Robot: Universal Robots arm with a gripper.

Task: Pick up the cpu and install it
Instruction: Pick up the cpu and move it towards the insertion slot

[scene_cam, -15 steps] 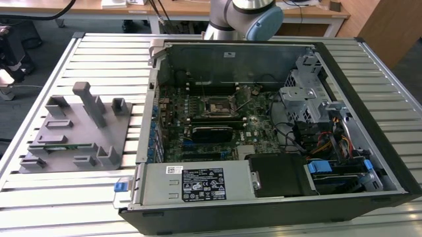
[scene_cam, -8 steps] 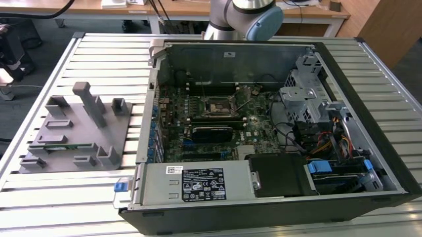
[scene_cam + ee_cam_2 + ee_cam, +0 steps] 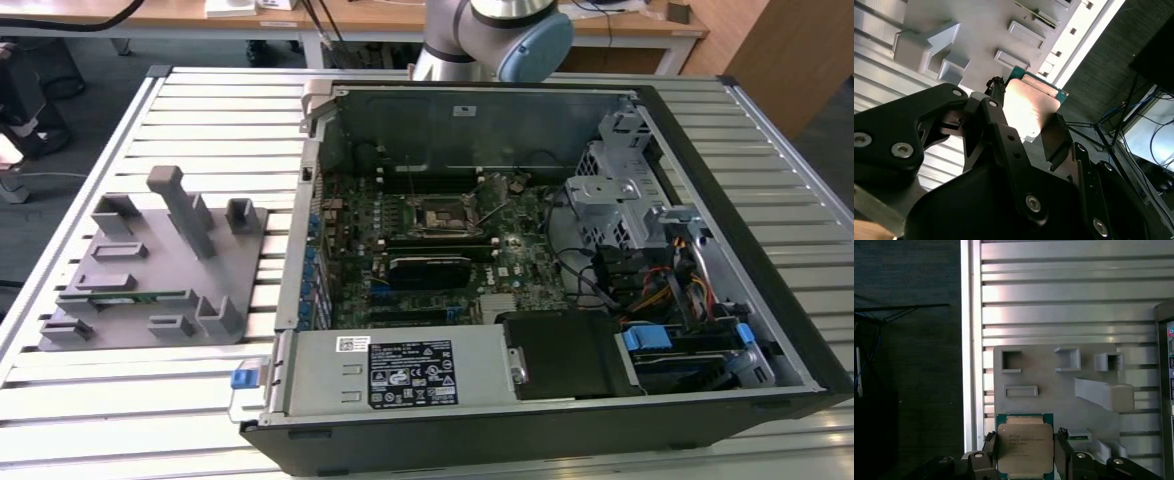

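First wrist view has the cpu (image 3: 1024, 450) face-on: a silver-grey metal lid on a green board, clamped by two opposite edges between the black fingers (image 3: 1062, 454) of the pincer (image 3: 1025, 456). The jaws stand just as wide as the cpu, with one finger pressed against each side. The cpu touches nothing else. In the second wrist view the lid catches bright light, and a green corner of the board sticks out past the fingers.

Both wrist views look past the cpu down onto a grey holder plate (image 3: 1054, 390) with raised blocks and open pockets, so the pincer points downward with the plate well below it. The plate lies on a slatted metal table (image 3: 200, 130), towards the exterior view's left. A thin green memory stick (image 3: 123, 297) sits in one of its near slots.

On the exterior view's right of the plate lies an open computer case (image 3: 747, 200). The black square socket (image 3: 438, 215) sits on the board inside it, well apart from the plate. The arm (image 3: 487, 35), a grey tube with a blue-capped joint, rises at the far edge of the table behind the case.
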